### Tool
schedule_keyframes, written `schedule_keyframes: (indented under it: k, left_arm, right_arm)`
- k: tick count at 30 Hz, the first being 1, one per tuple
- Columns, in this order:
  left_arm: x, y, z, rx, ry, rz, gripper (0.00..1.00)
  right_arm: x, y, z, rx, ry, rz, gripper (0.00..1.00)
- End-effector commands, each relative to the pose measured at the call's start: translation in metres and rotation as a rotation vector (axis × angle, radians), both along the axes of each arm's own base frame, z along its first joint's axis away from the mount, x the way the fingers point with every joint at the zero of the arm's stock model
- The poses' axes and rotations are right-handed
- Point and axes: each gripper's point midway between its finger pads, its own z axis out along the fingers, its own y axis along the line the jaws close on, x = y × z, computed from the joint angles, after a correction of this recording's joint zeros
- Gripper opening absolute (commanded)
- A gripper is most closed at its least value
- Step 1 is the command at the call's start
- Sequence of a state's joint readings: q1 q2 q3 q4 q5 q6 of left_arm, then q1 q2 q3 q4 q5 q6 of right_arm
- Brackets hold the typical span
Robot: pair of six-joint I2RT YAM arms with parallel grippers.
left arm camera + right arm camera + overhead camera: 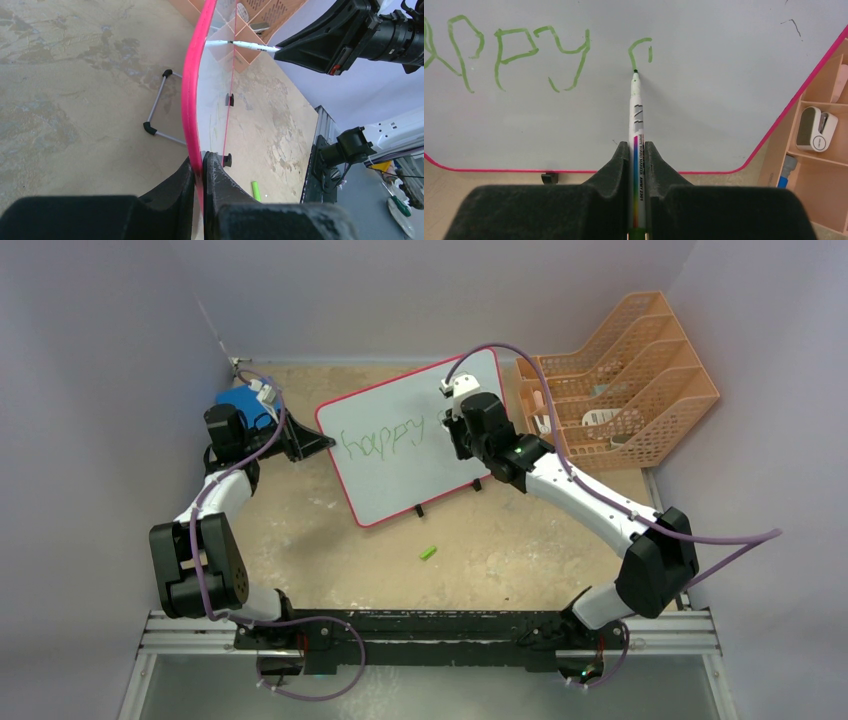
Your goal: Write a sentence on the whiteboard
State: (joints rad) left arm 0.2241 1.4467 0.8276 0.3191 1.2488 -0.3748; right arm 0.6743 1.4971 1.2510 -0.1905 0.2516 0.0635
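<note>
On the whiteboard (400, 490) the sentence (498, 57) reads "happy"; word 2 is barely begun. The right tool (636, 150) grasps the marker (636, 110); the left tool (200, 165) clamps the whiteboard's rim.

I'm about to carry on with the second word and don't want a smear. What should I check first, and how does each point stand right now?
1. Board grip: left hand clamped on the whiteboard rim: ok.
2. Pen grip: right hand shut on the marker, barrel in line with the hand: ok.
3. Contact: marker tip sits at the foot of the new stroke: ok.
4. Progress: sentence reads "happy", second word barely begun: not ok yet.
5. Room: bare board to the right of the stroke for the remaining letters: ok.
6. Stability: board feet planted firmly: cannot tell.
</note>
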Motion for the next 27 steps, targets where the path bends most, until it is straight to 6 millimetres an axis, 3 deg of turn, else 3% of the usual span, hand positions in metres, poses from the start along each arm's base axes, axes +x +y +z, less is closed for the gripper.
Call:
schedule_keyframes:
  k: [1, 8, 17, 27]
  left_arm:
    - [0.003, -0.003, 0.013, 0.033, -0.085, -0.013, 0.00]
    - [0.003, -0.003, 0.013, 0.034, -0.087, -0.013, 0.00]
    - [0.003, -0.003, 0.013, 0.033, -0.086, -0.013, 0.00]
    - [0.003, -0.003, 0.014, 0.034, -0.087, -0.013, 0.00]
  right_arm:
    - [0.007, -0.008, 0.005, -0.012, -0.028, -0.055, 0.00]
    - [0.013, -0.010, 0.014, 0.000, -0.056, -0.084, 0.00]
    - [0.013, 0.004, 0.043, 0.084, -0.116, -0.021, 0.00]
    - [0.020, 0.004, 0.070, 0.117, -0.182, -0.046, 0.00]
